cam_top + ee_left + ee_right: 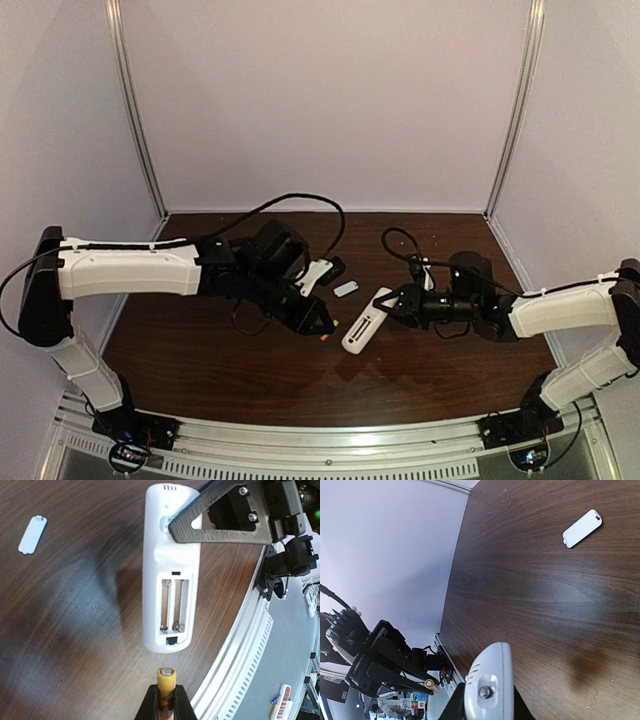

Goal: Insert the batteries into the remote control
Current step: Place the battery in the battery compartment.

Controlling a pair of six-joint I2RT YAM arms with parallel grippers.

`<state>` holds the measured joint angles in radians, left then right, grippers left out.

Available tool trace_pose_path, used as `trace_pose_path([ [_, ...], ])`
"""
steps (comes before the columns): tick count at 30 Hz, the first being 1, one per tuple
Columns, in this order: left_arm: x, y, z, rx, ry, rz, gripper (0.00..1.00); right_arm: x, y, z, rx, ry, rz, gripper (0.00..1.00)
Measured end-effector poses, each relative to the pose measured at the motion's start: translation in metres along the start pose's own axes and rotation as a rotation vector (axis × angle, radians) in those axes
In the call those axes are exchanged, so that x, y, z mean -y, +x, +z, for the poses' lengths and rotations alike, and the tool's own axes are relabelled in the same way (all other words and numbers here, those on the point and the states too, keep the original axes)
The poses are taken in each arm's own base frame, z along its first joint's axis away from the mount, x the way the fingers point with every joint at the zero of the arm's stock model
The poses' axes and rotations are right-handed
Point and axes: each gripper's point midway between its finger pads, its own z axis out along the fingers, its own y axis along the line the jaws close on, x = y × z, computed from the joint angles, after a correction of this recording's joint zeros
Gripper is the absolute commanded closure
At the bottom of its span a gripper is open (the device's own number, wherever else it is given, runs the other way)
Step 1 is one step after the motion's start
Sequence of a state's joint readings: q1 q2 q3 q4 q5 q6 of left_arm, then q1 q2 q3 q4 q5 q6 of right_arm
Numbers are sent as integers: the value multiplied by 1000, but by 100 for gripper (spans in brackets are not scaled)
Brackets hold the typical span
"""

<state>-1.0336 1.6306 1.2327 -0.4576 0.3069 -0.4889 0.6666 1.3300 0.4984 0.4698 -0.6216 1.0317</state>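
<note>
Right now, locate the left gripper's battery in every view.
Top external: battery at centre, just left of the remote control's lower end.
Left wrist: battery bottom centre, below the remote control's open bay.
Right wrist: battery bottom left, left of the remote control.
Shared landmark: the loose white cover.

pale lilac walls (330, 100) on three sides; silver corner posts (135, 110); dark wood-grain bench (250, 385); slotted metal rail (330, 445) along near edge.

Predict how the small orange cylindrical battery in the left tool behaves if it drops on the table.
Likely rolls: the small orange cylindrical battery is smooth and round, and the dark wooden table looks flat. Probably rigid: it shows no bend in the pinch of the left tool. The grip may be slip-prone, since only its rear part is pinched.
</note>
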Motion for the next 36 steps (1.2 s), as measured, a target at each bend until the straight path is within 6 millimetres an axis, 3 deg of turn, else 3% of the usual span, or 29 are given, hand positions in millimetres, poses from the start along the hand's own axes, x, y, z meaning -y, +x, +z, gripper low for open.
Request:
trace_pose_path([
  [5,-7,16,16,-75,-20,-54,100,6,13,15,-17,20,43,100],
  [28,-14,42,41,-218,-28,-128,100,8,46,49,-78,-10,152,100],
  [36,-15,46,43,-249,-46,-135,100,8,49,54,-84,-8,164,100],
])
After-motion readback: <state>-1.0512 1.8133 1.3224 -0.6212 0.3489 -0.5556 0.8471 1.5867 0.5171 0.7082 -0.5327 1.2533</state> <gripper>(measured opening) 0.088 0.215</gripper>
